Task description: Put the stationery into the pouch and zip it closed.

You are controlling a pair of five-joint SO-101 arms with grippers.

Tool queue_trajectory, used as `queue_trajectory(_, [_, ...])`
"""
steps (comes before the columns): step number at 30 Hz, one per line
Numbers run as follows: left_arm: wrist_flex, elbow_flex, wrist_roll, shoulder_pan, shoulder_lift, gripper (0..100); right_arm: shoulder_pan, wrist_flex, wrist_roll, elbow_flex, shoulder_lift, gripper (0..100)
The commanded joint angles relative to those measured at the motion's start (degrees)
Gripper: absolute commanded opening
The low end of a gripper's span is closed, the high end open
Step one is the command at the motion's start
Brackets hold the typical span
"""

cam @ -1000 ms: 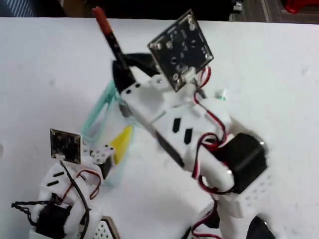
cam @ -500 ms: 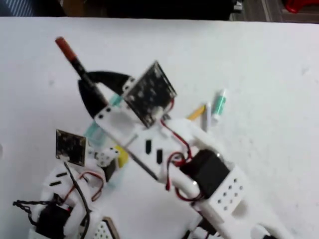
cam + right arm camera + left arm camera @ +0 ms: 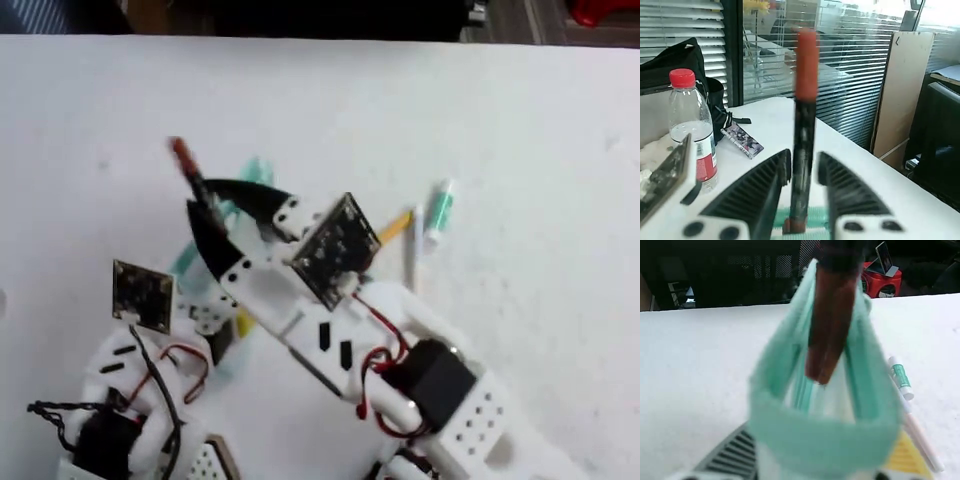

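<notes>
White table (image 3: 520, 110) lies under everything. The right arm (image 3: 420, 370) is the bulkiest thing on it. It stretches from the near right corner towards the middle left. The smaller left arm (image 3: 120, 400) sits at the near left edge.

A clear water bottle (image 3: 687, 125) with a red cap stands on the white surface well behind the right arm's claw.

Between the two arms stands the pouch (image 3: 825, 440), mint green with clear sides, its mouth open upward. The left gripper (image 3: 820, 465) is clamped on the pouch's near rim. That rim sits between a black ribbed jaw and what looks like a yellow one, though the pouch hides both tips.

The right gripper (image 3: 804, 156) is closed on the marker (image 3: 805, 100). Its two black ribbed jaws press the black barrel from either side. The marker stands upright in that claw with its orange-red cap at the top. Its lower end is at the pouch's open mouth, between the two green edges.

Three loose pieces lie close together on the table, to the right of the pouch and just beside the right arm. The white pen (image 3: 410, 255) lies alongside the green-and-white stick (image 3: 438, 208). The yellow pencil (image 3: 396, 225) pokes out from under the arm, so most of its length is hidden.
</notes>
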Motion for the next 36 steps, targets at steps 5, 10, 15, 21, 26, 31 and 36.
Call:
queue_trajectory(5, [0.18, -1.49, 0.44, 0.84, 0.66, 26, -0.13, 2.77, -0.18, -0.79, -1.71, 22.7])
queue_trajectory(10, [0.18, -1.49, 0.44, 0.84, 0.66, 26, 0.04, 0.92, -0.09, -0.79, -1.98, 19.0])
queue_trajectory(15, [0.53, -1.76, 0.70, 0.84, 0.66, 26, 1.80, 0.84, -0.09, -1.23, -2.07, 18.8])
queue_trajectory(21, [0.53, -1.76, 0.70, 0.92, 0.66, 26, 15.43, 1.27, -0.09, -7.12, -1.63, 18.7])
queue_trajectory(26, [0.44, -1.76, 0.62, 0.92, 0.66, 26, 34.42, 1.80, -0.53, -7.56, 2.51, 18.7])
queue_trajectory(31, [0.26, -1.67, 0.44, 1.19, 0.66, 26, 46.73, 4.26, -0.53, -7.82, 12.00, 18.7])
queue_trajectory(36, [0.26, -1.49, 0.44, 1.10, 0.66, 26, 50.95, 9.19, -0.09, -7.82, 19.91, 18.7])
